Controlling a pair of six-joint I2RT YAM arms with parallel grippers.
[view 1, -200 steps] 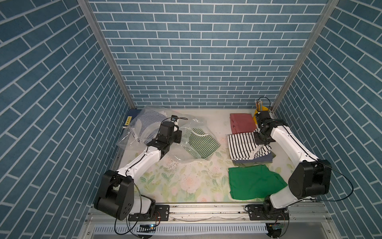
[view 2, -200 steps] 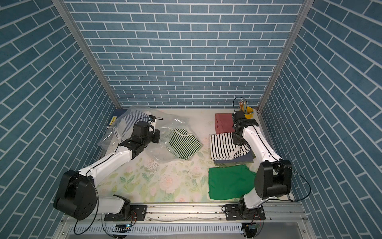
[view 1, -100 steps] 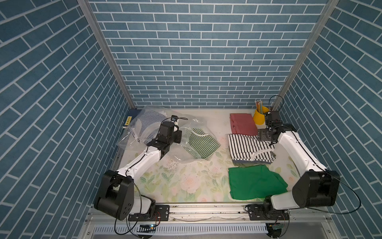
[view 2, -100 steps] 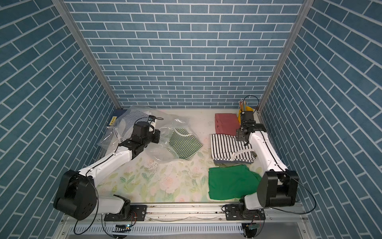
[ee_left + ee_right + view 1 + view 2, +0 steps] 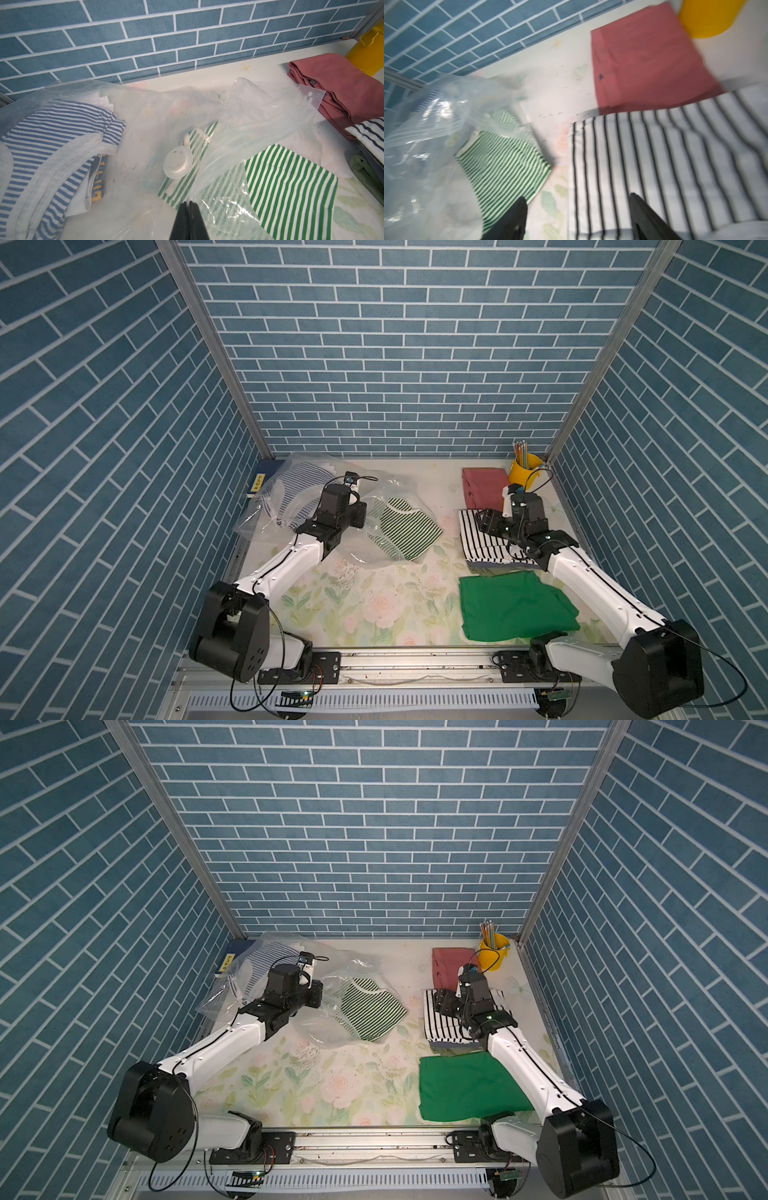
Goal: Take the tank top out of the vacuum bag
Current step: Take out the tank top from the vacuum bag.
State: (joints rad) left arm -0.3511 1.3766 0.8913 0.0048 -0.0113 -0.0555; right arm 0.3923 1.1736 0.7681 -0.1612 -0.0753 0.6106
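The clear vacuum bag [image 5: 386, 485] [image 5: 357, 965] [image 5: 259, 116] lies crumpled at the back left, its round white valve [image 5: 177, 164] facing up. A green-and-white striped tank top [image 5: 405, 531] [image 5: 370, 1013] [image 5: 291, 182] [image 5: 506, 158] lies at the bag's mouth, one half under the plastic and the other half bare on the table. My left gripper [image 5: 353, 514] [image 5: 189, 204] is shut on a fold of the bag's plastic just above the tank top. My right gripper [image 5: 486, 520] [image 5: 577, 198] hovers open and empty over the left edge of a black-and-white striped shirt [image 5: 482, 543] [image 5: 675, 155], right of the tank top.
Blue-striped garments [image 5: 291, 493] [image 5: 52, 133] are still inside the bag. The striped shirt tops a folded pile. A red folded garment [image 5: 484, 489] and a yellow pencil cup [image 5: 525, 472] sit behind it, a green folded garment [image 5: 511, 605] in front. A blue book [image 5: 266, 481] lies at the back left.
My right gripper has opened, letting go of the black-and-white striped shirt on the pile. It swung to the right, then left over the shirt's edge. The left arm has not moved.
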